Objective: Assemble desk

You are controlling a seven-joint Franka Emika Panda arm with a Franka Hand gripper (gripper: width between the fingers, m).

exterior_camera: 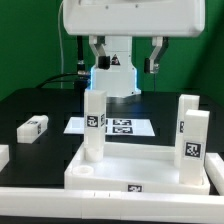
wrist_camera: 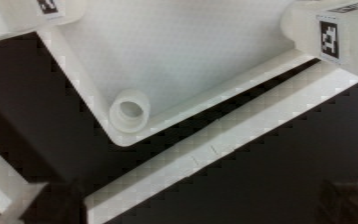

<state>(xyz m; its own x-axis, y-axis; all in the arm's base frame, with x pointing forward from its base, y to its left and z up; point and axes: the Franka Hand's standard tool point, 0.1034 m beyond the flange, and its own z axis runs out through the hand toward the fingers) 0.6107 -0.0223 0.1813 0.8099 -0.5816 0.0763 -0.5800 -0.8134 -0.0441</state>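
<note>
Green wall and a black desk (exterior_camera: 30,100) frame the work. The white tabletop (exterior_camera: 140,165) lies near the front of the desk, slightly right of centre, rim up. One leg (exterior_camera: 95,125) stands upright at its far left corner and two more legs (exterior_camera: 188,118) (exterior_camera: 196,148) stand at its right side; whether they are fully seated I cannot tell. In the wrist view an empty corner socket (wrist_camera: 131,108) shows as a round hole in the tabletop's corner.

A loose leg (exterior_camera: 33,126) lies on its side on the desk, well apart to the left. It looks like light, stiff, smooth plastic: unlikely to bend or break, but likely to slip or twist in a loose grip. Its flat sides suit a hold across two opposite faces near mid-length, clear of the end that must enter a socket. The tabletop looks light enough to slide when pushed on.

The marker board (exterior_camera: 118,126) lies flat just beyond the tabletop. A white rail (exterior_camera: 60,198) runs along the near edge.

The claw (exterior_camera: 126,58) hangs above the far side of the tabletop, fingers spread wide and empty
</note>
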